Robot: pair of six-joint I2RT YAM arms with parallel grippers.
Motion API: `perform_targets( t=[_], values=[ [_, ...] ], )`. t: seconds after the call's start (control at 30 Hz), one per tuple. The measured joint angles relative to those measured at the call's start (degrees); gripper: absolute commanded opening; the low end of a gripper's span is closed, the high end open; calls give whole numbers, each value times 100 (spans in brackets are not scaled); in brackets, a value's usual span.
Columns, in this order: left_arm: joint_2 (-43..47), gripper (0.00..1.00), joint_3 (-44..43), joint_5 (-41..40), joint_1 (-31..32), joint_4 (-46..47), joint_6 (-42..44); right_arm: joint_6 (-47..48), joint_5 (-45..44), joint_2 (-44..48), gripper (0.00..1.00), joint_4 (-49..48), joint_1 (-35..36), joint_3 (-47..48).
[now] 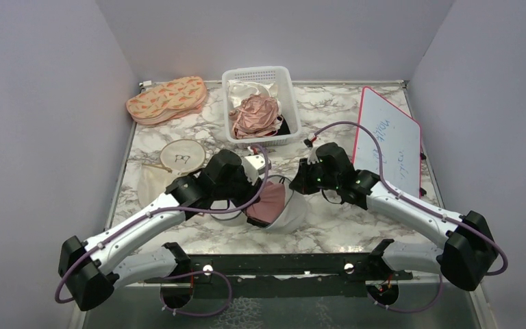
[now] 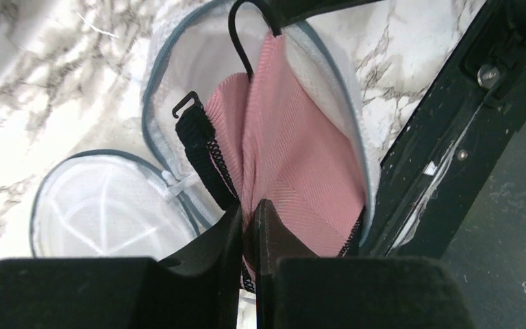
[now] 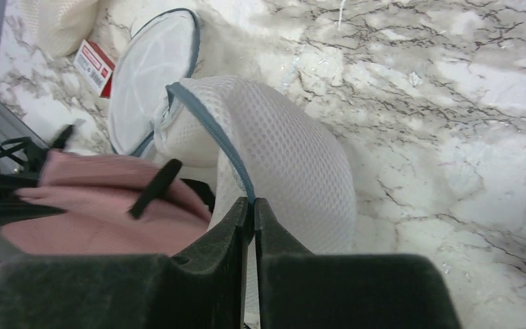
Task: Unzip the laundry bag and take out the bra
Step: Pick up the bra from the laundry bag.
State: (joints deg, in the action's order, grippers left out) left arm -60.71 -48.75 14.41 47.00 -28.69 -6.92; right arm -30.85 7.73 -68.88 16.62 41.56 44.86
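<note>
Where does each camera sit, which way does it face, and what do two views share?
Top external: above and behind the robot, looking down on the marble table; both arms show.
Left wrist: on the left arm, looking along the left gripper, shut on the dusty-pink moulded-cup bra.
Right wrist: on the right arm, looking along the right gripper, shut on the blue-grey zip rim of the round white mesh laundry bag.
Shared: both wrist views show bra and unzipped bag.

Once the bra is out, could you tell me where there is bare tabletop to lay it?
Bare marble lies between the basket and whiteboard, and near-right of the laundry bag. The left side, around the patterned pouch, is crowded.
</note>
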Motion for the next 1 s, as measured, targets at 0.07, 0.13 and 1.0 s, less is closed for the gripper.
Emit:
perform_targets(
  t=[0.07, 0.13, 1.0],
  values=[
    [271, 0, -24, -92, 0, -66, -17, 0, -68, 0, 1, 15, 0, 0],
    [501, 0, -72, -254, 0, -111, -44, 0, -114, 0, 1, 20, 0, -2],
    [1209, 0, -999, -2605, 0, -142, -2404, 219, 323, 444, 44, 197, 0, 144]
  ],
)
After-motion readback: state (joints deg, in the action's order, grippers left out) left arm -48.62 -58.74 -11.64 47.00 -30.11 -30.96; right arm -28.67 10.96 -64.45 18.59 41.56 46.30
